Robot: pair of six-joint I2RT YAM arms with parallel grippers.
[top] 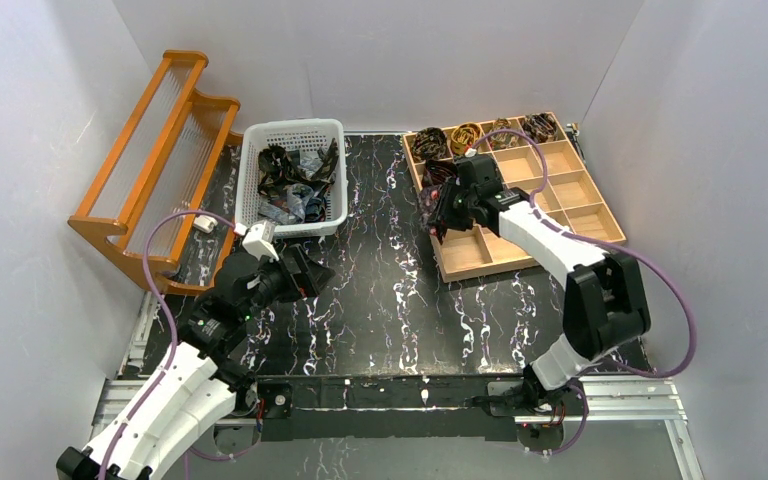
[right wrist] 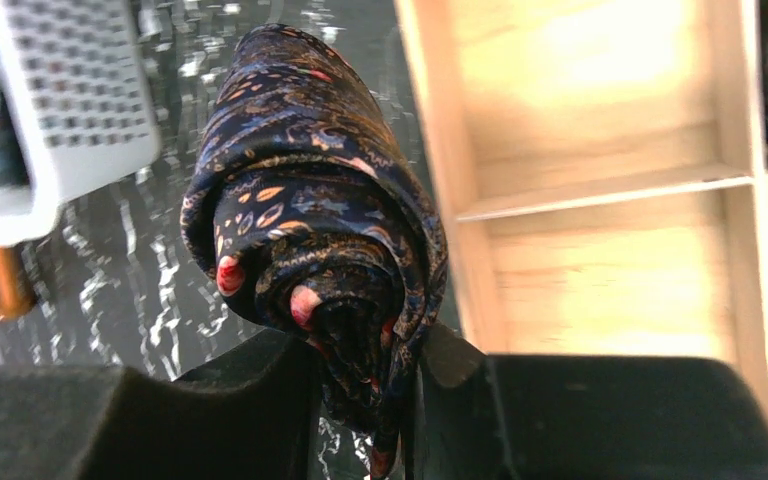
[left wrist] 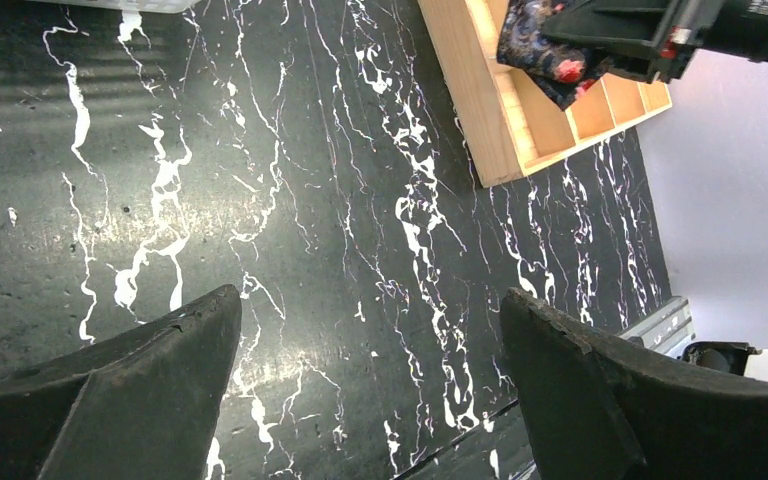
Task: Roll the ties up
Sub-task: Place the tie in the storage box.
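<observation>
Jaws, right gripper [right wrist: 368, 405]: clenched on a rolled tie [right wrist: 310, 200], fingers pinching the coil's lower end. The tie is dark navy with fine gold paisley and red-pink dots, wound into a tight bundle that stands up out of the grip. In the top view this gripper [top: 444, 207] is at the left side of the wooden tray [top: 572, 188], with the bundle around the tray's left wall. I cannot tell whether the coil touches the wood.

Jaws, left gripper [left wrist: 370, 315]: released, both dark fingers spread wide with nothing between them. It sits over the black marbled table [top: 380, 290], near the front corner of the white basket [top: 295, 126] and well apart from the right arm.

Surroundings:
- Tray's far row holds four coiled ties [top: 465, 136], one per compartment. The compartments beside the held coil show bare wood floor in the right wrist view.
- Tray dividers and the left wall stand close on one side of the held coil.
- Basket holds a loose tangle of dark ties [top: 290, 185]. It stands left of the tray, with a strip of table between them.
- Orange wooden rack [top: 155, 150] stands along the left wall, beside the basket.
- Purple cables loop off both arms. The right arm's cable [top: 520, 140] arches over the tray's far compartments.
</observation>
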